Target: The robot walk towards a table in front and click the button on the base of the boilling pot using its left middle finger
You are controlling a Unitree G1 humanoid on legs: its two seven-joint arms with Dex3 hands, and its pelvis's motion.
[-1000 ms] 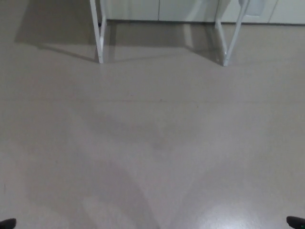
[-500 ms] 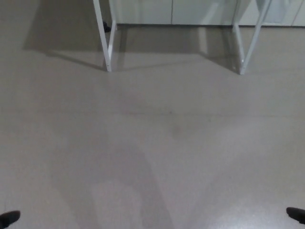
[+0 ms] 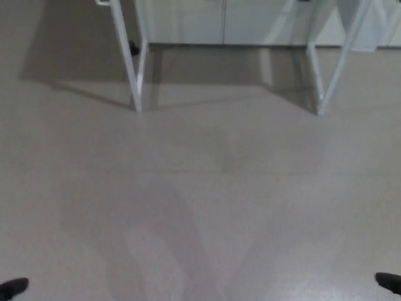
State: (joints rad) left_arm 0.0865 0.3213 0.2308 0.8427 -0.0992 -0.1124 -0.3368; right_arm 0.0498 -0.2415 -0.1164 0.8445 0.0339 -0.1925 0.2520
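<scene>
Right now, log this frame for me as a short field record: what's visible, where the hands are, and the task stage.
view: head camera looking down at a bare grey floor
table: only white legs show, left pair and right pair, at the top of the picture
pot and button: not in view
left hand: black tip at the bottom left corner, fingers not readable
right hand: black tip at the bottom right corner, fingers not readable
background: pale cabinet fronts behind the legs
task stage: approach, button not yet pressed

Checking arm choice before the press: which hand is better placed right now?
Neither yet. Only tips of the left hand and right hand show at the bottom corners; just the table legs are visible ahead, no pot. Task names left.
</scene>
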